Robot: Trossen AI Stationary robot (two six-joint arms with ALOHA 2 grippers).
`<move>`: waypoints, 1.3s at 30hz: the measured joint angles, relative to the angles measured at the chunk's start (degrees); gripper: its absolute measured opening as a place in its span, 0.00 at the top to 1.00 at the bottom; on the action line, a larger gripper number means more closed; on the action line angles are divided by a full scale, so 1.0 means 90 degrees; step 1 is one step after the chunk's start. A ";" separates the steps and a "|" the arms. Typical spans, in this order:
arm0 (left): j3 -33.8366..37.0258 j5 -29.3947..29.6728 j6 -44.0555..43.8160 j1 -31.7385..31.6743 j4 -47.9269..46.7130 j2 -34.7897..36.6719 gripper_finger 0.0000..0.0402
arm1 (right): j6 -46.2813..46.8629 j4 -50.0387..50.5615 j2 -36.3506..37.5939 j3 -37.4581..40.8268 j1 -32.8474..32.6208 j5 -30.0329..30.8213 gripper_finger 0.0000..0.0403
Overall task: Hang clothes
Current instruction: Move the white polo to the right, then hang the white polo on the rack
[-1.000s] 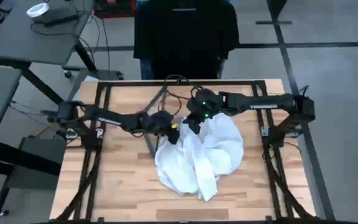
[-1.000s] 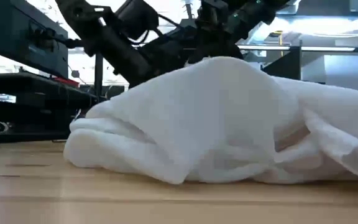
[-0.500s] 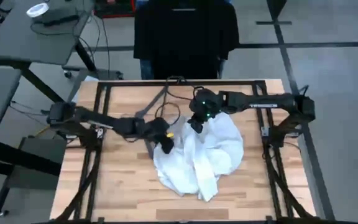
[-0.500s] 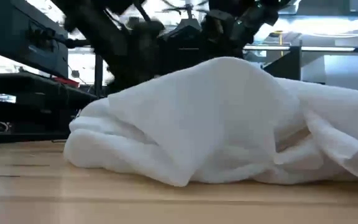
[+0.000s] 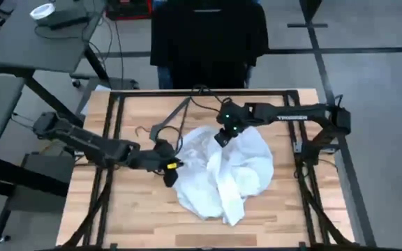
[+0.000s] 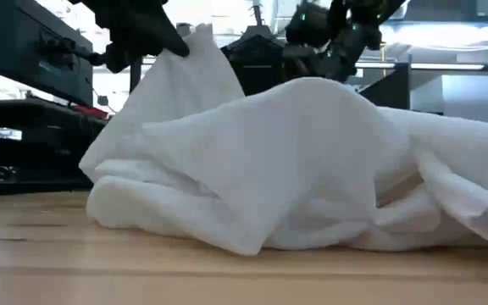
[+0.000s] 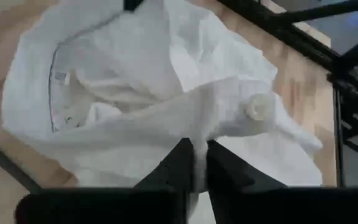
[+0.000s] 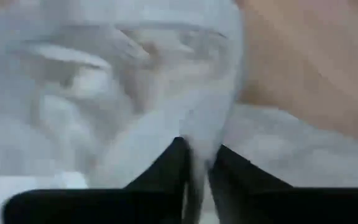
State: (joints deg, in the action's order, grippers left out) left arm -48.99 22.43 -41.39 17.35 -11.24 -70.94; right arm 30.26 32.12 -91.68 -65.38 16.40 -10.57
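Observation:
The white top (image 5: 225, 171) lies crumpled on the wooden table (image 5: 138, 209), with most of it resting on the board. My left gripper (image 5: 170, 169) is shut on the top's left edge, and in the low view (image 6: 155, 38) it holds that edge raised. My right gripper (image 5: 222, 134) is shut on the top's far edge; it also shows in the low view (image 6: 333, 42). A black garment (image 5: 208, 35) hangs beyond the table's far edge. The plaid shirt cannot be made out. My left gripper pinches a bunched fold at the top's left edge (image 7: 194, 134) between its two fingers; how many layers, I cannot tell. That edge stands up in a peak (image 6: 195, 51) below the fingers, and the rest lies on the table. My right gripper pinches a fold of the white top at its far edge (image 8: 197, 140) between its two fingers. The fingers slant down from the table's far right. The cloth below it rests slack on the heap.
A thin dark hanger (image 5: 155, 128) lies on the table to the far left of the top, near my left arm. The dark metal frame (image 5: 110, 139) runs along the table's sides. Bare board shows at the near left (image 5: 131, 216).
My left gripper has moved toward the table's near left, shut on the top's left edge. That edge has been drawn out and lifted into a peak, while the rest of the heap has stayed where it was. The hanger has come into view behind it.

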 joint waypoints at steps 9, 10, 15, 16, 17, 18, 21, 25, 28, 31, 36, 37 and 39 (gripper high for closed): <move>0.0000 -0.0672 -0.0915 -0.1048 -0.0233 0.0321 0.72 | -0.1462 0.0963 0.0462 -0.0862 0.0188 -0.0005 0.56; 0.0002 -0.0756 -0.1196 -0.1288 -0.0261 0.0385 0.71 | -0.1713 0.1009 0.0555 -0.0978 0.0213 -0.0009 0.55; -0.0002 -0.0886 -0.1285 -0.2200 -0.0327 0.0783 0.71 | -0.2831 0.0901 0.1061 -0.1331 0.0470 0.0049 0.54; -0.0002 -0.0907 -0.1332 -0.2380 -0.0486 0.0832 0.71 | -0.3002 0.0841 0.1156 -0.1360 0.0548 0.0076 0.54; -0.0002 -0.0903 -0.1399 -0.2547 -0.0655 0.0864 0.71 | -0.3129 0.0790 0.1236 -0.1376 0.0633 0.0094 0.54; 0.0000 -0.0893 -0.1415 -0.2691 -0.0782 0.0874 0.71 | -0.3183 0.0770 0.1301 -0.1377 0.0709 0.0092 0.54; 0.0000 -0.1171 -0.1503 -0.3051 -0.0992 0.0892 0.69 | -0.3224 0.0778 0.1414 -0.1375 0.0949 0.0085 0.54; 0.0073 -0.1547 -0.1663 -0.3430 -0.0946 0.0879 0.64 | -0.3572 0.0783 0.1387 -0.1375 0.1224 0.0086 0.54; 0.0073 -0.1477 -0.1727 -0.3539 -0.1206 0.0884 0.62 | -0.3685 0.0843 0.1301 -0.1372 0.1378 0.0087 0.54; 0.0081 -0.1298 -0.2115 -0.3605 -0.2178 0.0831 0.62 | -0.3704 0.0925 0.1275 -0.1365 0.1463 0.0073 0.54; 0.0721 -0.0768 -0.3937 -0.3137 -0.2737 0.0588 0.63 | -0.3248 0.1055 0.1236 -0.1365 0.1705 0.0170 0.54; 0.0855 -0.0727 -0.4177 -0.3050 -0.2605 0.0523 0.63 | -0.3154 0.1071 0.1230 -0.1365 0.1750 0.0173 0.54; 0.1071 -0.0582 -0.4426 -0.2902 -0.2312 0.0319 0.63 | -0.3110 0.1028 0.1200 -0.1365 0.1790 0.0180 0.54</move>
State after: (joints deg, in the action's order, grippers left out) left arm -39.35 17.19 -81.22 -8.77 -32.04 -68.06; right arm 2.28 41.37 -80.88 -77.67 32.51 -8.95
